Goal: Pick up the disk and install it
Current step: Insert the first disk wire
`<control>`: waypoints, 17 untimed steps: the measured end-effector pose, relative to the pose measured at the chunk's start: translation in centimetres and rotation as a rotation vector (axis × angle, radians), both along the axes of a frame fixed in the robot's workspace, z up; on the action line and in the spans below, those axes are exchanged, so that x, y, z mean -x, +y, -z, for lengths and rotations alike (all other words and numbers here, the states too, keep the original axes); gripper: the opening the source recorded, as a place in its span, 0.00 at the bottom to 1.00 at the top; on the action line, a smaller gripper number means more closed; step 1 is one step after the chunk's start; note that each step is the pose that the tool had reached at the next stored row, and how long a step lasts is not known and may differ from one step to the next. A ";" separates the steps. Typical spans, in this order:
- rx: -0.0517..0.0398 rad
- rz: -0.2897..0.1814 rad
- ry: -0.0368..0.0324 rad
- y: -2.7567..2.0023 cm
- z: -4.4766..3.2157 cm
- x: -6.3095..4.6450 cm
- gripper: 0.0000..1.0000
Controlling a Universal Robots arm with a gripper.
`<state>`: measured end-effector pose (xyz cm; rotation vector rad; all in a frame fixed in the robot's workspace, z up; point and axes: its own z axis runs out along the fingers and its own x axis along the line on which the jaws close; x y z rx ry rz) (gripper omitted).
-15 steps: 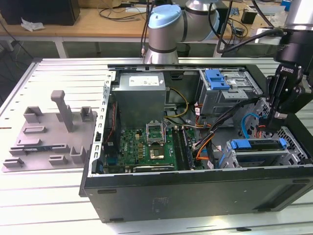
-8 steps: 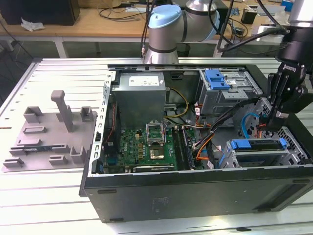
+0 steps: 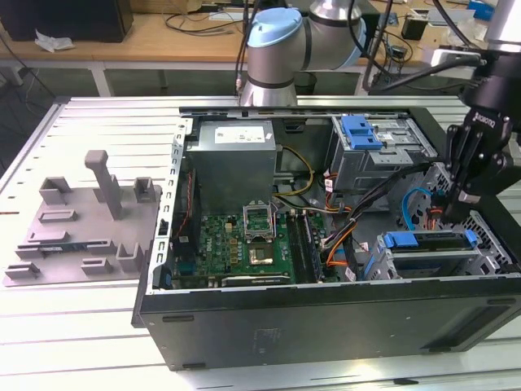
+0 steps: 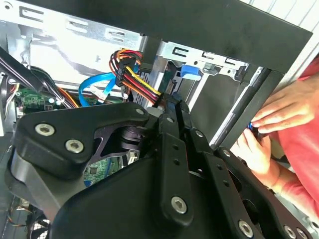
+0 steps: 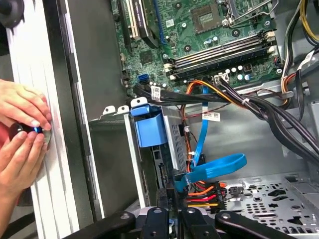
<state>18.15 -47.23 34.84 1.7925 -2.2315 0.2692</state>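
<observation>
An open computer case (image 3: 326,322) lies on its side on a slatted metal bench (image 3: 73,334). Inside, toward the exterior view's left, are a green motherboard (image 3: 244,244) and a grey power supply (image 3: 232,155). A grey moulded tray (image 3: 81,228) sits on the bench beside the case, on the exterior view's left.

The disk (image 3: 431,244) lies in its blue carrier in the lower drive cage, at the corner of the case on the exterior view's right. In the first wrist view, the carrier's blue end (image 5: 148,129) sits at the mouth of that cage. A separate blue bracket (image 3: 362,130) rests on top of the upper drive cage, well apart from the disk.

The black gripper (image 3: 453,208) hangs over the far end of the disk. In both wrist views its fingers (image 4: 169,117) are drawn narrow, tips close together. They sit at a plug of red, yellow and black wires (image 5: 202,194), beside a blue ribbon cable (image 5: 219,167). Whether the tips pinch the disk cannot be told.

A person's hands (image 5: 22,134) rest on the bench outside the case wall, touching a small round object.
</observation>
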 end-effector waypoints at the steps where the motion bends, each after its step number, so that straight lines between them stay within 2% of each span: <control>1: -0.0073 0.000 -0.0006 -0.21 0.00 0.0 0.16; 2: -0.0129 0.000 -0.0010 -0.38 0.00 0.1 0.16; 3: -0.0253 0.000 -0.0015 -0.74 0.00 0.1 0.16; 4: -0.0421 -0.002 -0.0018 -1.13 0.00 0.1 0.16; 5: -0.0523 -0.005 -0.0018 -1.30 0.00 0.2 0.16; 6: -0.0571 -0.008 -0.0018 -1.37 0.00 0.2 0.16; 9: -0.0829 -0.035 -0.0011 -1.59 -0.01 0.4 0.16; 12: -0.0980 -0.068 -0.0007 -1.62 0.00 0.4 0.16; 15: -0.1078 -0.093 -0.0009 -1.68 0.00 0.4 0.16; 17: -0.1176 -0.106 -0.0032 -2.25 0.00 0.5 0.16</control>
